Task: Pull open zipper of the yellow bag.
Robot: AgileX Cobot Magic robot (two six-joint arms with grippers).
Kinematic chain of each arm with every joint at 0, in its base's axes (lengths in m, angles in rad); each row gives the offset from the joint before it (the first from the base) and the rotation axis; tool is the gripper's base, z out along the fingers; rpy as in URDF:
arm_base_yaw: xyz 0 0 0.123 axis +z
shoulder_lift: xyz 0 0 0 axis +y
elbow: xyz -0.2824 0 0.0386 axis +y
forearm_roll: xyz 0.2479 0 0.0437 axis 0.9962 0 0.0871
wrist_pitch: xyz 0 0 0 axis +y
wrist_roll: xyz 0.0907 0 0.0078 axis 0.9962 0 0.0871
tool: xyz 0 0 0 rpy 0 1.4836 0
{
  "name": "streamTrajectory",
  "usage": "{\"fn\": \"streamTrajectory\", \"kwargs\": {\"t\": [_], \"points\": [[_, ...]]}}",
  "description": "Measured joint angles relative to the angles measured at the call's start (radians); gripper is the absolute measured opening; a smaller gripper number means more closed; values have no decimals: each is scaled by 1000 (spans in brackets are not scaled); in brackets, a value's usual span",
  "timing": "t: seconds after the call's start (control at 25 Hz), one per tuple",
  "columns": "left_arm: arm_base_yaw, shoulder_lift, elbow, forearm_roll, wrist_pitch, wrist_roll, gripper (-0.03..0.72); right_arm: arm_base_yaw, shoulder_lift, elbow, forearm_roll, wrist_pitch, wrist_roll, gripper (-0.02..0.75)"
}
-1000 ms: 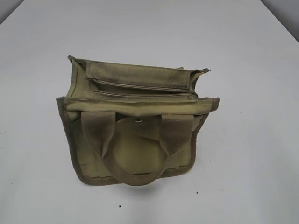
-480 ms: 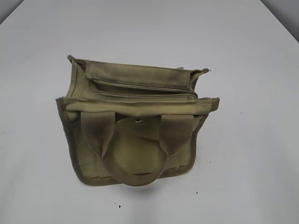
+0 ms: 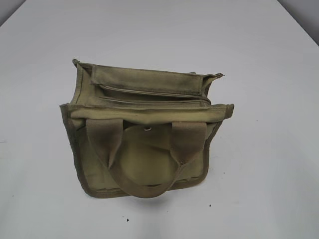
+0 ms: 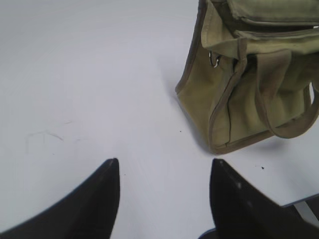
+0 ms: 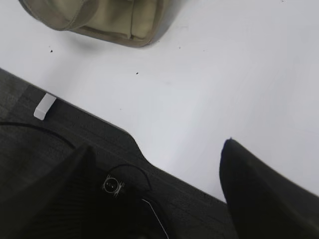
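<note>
The yellow bag point(image 3: 144, 134) stands in the middle of the white table point(image 3: 259, 59), its two webbing handles hanging over the near side. The zipper point(image 3: 152, 102) runs straight along the bag's top from left to right; I cannot make out its pull tab. Neither gripper shows in the exterior view. In the left wrist view my left gripper point(image 4: 165, 160) is open over bare table, with the bag point(image 4: 249, 94) ahead to its right and apart from it. My right gripper point(image 5: 157, 144) is open and empty near the table's edge, far from the bag point(image 5: 99, 20).
A small round metal snap point(image 3: 148, 129) sits on the bag's front flap, and a metal ring point(image 4: 214, 59) hangs at its side. Dark flooring point(image 5: 75, 149) lies beyond the table's edge under the right gripper. White tabletop surrounds the bag on all sides.
</note>
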Motion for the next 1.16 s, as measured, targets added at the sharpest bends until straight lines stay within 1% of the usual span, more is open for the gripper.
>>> {"fn": "streamTrajectory", "kwargs": {"t": [0.12, 0.24, 0.36, 0.44, 0.52, 0.8, 1.16], "points": [[54, 0, 0, -1, 0, 0, 437, -83, -24, 0, 36, -1, 0, 594], [138, 0, 0, -1, 0, 0, 426, -160, -82, 1, 69, -10, 0, 594], [208, 0, 0, -1, -1, 0, 421, -195, -164, 1, 83, -19, 0, 594], [226, 0, 0, -1, -1, 0, 421, -202, -221, 1, 85, -20, 0, 594], [225, 0, 0, -1, -1, 0, 419, -202, -263, 1, 87, -21, 0, 594], [169, -1, 0, -2, -1, 0, 419, -203, -268, 1, 94, -21, 0, 594], [166, -1, 0, -2, -1, 0, 419, -203, -268, 1, 97, -21, 0, 594]]}}
